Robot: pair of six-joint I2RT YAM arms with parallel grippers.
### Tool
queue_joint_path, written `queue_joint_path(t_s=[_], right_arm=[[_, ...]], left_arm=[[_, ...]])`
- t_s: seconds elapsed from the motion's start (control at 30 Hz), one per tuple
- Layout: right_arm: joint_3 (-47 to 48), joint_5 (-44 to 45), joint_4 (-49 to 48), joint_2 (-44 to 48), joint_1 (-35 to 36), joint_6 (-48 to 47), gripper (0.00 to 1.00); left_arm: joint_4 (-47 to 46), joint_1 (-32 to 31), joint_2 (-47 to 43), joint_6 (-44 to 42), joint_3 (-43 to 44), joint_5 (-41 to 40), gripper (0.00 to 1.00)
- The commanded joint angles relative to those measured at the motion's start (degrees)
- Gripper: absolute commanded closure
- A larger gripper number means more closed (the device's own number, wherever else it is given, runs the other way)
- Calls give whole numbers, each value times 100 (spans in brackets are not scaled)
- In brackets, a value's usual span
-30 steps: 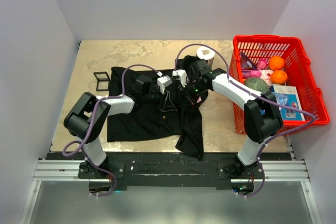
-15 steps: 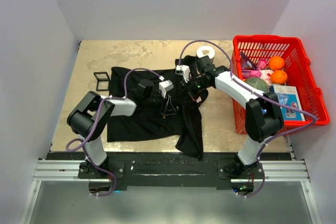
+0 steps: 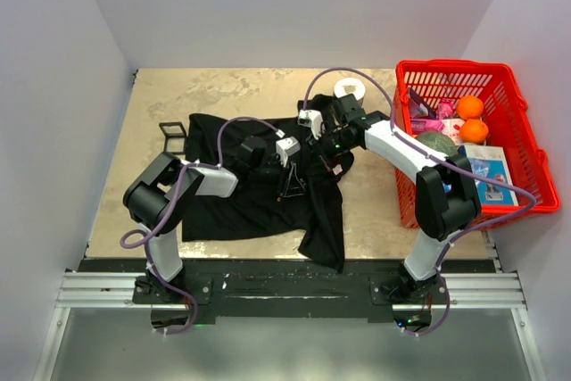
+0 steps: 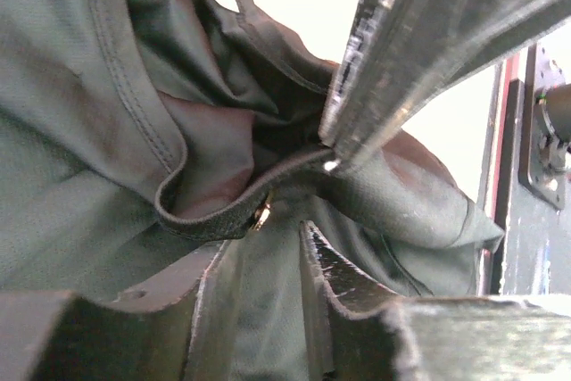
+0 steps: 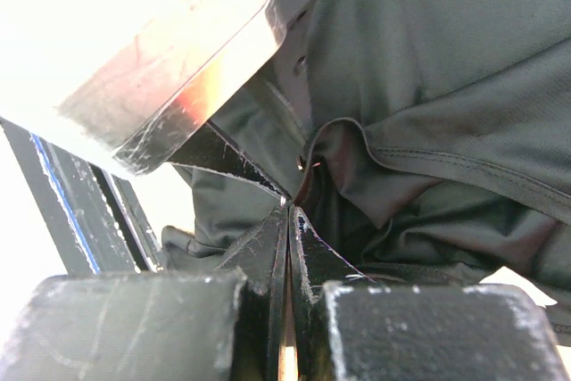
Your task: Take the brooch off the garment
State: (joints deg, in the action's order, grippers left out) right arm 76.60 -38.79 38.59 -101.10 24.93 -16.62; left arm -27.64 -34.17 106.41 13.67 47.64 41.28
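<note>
The black garment (image 3: 241,207) lies spread on the table, bunched at its collar between the two arms. The brooch (image 4: 260,213) is a tiny golden glint tucked under the folded collar band, just past my left fingertips; it also glints faintly in the right wrist view (image 5: 303,164). My left gripper (image 4: 268,243) (image 3: 291,183) has its jaws partly apart with nothing between them, the cloth lying beyond the tips. My right gripper (image 5: 288,207) (image 3: 326,153) is shut, its tips meeting the collar edge from the opposite side. I cannot tell whether the tips pinch cloth.
A red basket (image 3: 451,65) stands at the right, holding oranges (image 3: 470,107), a green fruit (image 3: 435,143) and packets. A white roll (image 3: 350,89) sits behind the right wrist. A black square frame (image 3: 173,136) lies left of the shirt.
My left gripper has shifted slightly right and nearer, staying in the cloth. My right gripper moved a little farther back early on, then held still.
</note>
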Motion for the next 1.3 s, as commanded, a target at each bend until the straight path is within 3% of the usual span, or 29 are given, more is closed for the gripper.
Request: queue_joint_path(t_s=[0.0, 0.13, 0.27, 0.53, 0.6, 0.8, 1.0, 1.27], right_arm=[[224, -191, -71, -6, -58, 45, 100], [207, -200, -71, 3, -67, 54, 100], [189, -191, -71, 11, -58, 54, 100], [110, -121, -53, 38, -58, 19, 100], [101, -112, -53, 38, -76, 1, 100], [118, -24, -44, 46, -76, -25, 100], [154, 38, -44, 3, -172, -52, 100], [198, 327, -18, -112, -225, -227, 100]], left_arm=[[-295, -19, 90, 118, 185, -181, 61], [-330, -10, 99, 232, 158, -164, 63], [-400, -10, 90, 259, 106, -146, 76], [-620, -2, 73, 505, 97, 12, 91], [-646, 33, 38, 514, 53, 29, 99], [-752, 112, -50, 453, -79, 405, 100], [3, 121, -559, -460, -246, 1224, 100], [847, 78, -894, -1683, -316, 1620, 100]])
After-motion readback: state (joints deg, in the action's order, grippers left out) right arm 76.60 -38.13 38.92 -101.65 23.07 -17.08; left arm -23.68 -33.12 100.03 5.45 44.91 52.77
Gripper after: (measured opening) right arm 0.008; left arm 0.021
